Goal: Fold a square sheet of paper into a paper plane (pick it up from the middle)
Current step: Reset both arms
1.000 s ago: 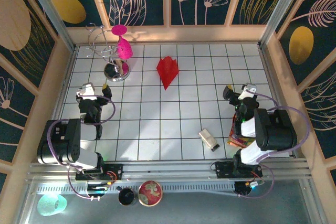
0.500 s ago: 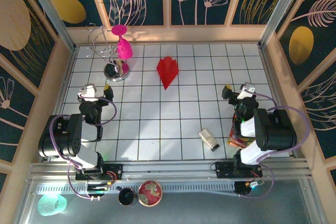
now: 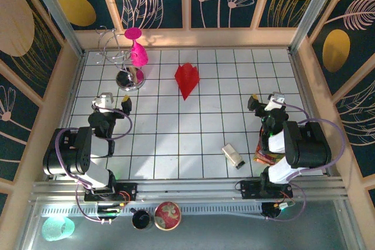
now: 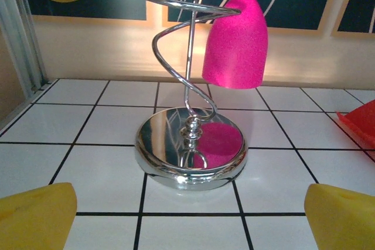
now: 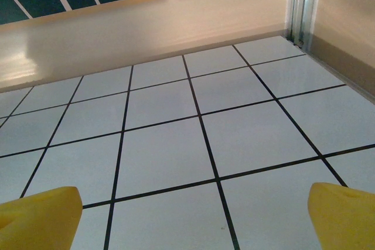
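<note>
Up top we see the paper plane [image 3: 187, 78] well apart from the left gripper [image 3: 115, 102] and right gripper [image 3: 265, 100], both spread wide; the left wrist cam catches the pink goblet [image 4: 237, 45] mirrored in the chrome stand [image 4: 167, 141].

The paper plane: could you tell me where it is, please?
In the top view, the paper plane lies far-centre on the tiles, right of the magenta goblet and chrome stand.
</note>
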You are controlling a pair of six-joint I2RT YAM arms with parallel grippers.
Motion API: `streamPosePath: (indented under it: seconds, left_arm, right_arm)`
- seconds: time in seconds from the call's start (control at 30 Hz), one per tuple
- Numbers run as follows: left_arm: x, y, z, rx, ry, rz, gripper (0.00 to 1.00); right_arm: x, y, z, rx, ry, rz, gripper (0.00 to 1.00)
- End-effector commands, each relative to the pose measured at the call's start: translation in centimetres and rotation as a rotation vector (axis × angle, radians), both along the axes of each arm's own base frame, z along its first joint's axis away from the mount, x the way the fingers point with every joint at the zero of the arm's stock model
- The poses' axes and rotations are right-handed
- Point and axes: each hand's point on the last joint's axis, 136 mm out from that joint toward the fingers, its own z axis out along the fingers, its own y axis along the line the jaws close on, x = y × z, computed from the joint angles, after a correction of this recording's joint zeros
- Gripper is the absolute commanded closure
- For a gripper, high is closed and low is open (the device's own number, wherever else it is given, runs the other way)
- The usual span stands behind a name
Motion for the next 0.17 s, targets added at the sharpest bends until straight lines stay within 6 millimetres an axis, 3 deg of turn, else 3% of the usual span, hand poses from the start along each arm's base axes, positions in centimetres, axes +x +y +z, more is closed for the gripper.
streamPosePath:
  seconds: [0.0,0.13]
  left_arm:
    - [0.63,-0.22,0.49,0.016,-0.013,-0.019,0.01]
    - [0.54,-0.20,0.54,0.014,-0.017,-0.017,0.01]
  right_arm:
    - [0.56,-0.01,1.42,-0.024,-0.052,-0.007,0.01]
    - [0.55,-0.01,1.39,-0.024,-0.051,-0.007,0.01]
